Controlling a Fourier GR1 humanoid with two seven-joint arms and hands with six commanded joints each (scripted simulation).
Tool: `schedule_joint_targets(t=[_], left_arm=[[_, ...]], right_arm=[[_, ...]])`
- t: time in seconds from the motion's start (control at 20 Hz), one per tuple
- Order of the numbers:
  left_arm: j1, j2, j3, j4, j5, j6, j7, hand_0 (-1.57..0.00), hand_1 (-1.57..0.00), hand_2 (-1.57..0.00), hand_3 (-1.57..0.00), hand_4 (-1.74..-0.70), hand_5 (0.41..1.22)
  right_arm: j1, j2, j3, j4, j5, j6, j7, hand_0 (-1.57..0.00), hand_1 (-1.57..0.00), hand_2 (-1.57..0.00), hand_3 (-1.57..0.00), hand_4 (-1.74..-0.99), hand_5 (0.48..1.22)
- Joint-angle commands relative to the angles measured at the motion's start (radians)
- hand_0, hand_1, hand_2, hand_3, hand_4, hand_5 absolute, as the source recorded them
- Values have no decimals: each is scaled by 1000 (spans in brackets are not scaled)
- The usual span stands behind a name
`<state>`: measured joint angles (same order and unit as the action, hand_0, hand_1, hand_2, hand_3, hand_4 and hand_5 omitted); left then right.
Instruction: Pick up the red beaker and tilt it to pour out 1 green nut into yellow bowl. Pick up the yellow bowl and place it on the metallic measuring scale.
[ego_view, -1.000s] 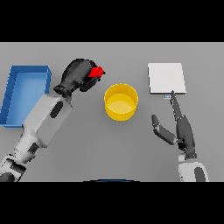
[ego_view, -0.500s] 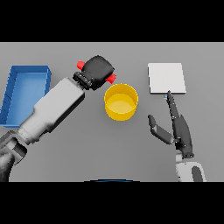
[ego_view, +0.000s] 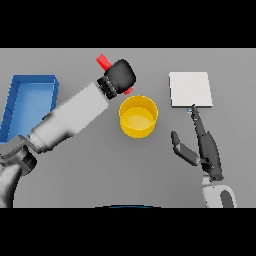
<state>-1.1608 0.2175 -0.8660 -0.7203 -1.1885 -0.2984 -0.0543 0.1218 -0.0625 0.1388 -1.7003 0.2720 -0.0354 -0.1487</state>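
My left hand (ego_view: 121, 76) is shut on the red beaker (ego_view: 104, 62), holding it in the air just above and left of the yellow bowl (ego_view: 138, 117). Red shows on both sides of the hand; most of the beaker is hidden by the fingers. The bowl stands at the table's middle and no nut is visible in it. The metallic measuring scale (ego_view: 190, 89) is a pale square plate at the right rear. My right hand (ego_view: 205, 148) rests open to the right of the bowl, its fingertips reaching the scale's near edge.
A blue tray (ego_view: 29, 102) sits at the far left, partly behind my left forearm (ego_view: 70, 120).
My left hand has carried the red beaker rightward and up to beside the bowl's far left rim. The right hand has barely moved.
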Motion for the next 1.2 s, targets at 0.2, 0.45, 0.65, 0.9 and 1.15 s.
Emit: schedule_joint_targets(t=[0.2, 0.45, 0.65, 0.9, 1.15], left_arm=[[0, -23, -56, 0, -62, 29, 19, -1571, -1571, -1571, -1571, -1736, 1221], [-28, -48, -143, 16, -154, 25, 14, -1571, -1571, -1571, -1571, -1735, 1221], [-96, -61, -211, 47, -217, -9, -61, -1571, -1571, -1571, -1571, -1733, 1221], [-152, -94, -261, 84, -274, -35, -83, -1571, -1571, -1571, -1571, -1728, 1221], [-263, -61, -182, 144, -243, 6, -121, -1571, -1571, -1571, -1571, -1725, 1221]], right_arm=[[-14, 21, 3, 7, -16, 1, -18, 1, 1, 1, 1, -1058, 700], [-1, 20, 4, 7, 11, -21, -10, 1, 1, 1, 1, -1082, 677], [-21, 17, -1, 20, 9, -19, -6, 1, 1, 1, 1, -1063, 673], [-18, 16, 5, 0, 18, -25, -13, 1, 1, 1, 1, -1041, 683], [-10, 21, 14, 7, 36, -33, -11, 1, 1, 1, 1, -1030, 683]])
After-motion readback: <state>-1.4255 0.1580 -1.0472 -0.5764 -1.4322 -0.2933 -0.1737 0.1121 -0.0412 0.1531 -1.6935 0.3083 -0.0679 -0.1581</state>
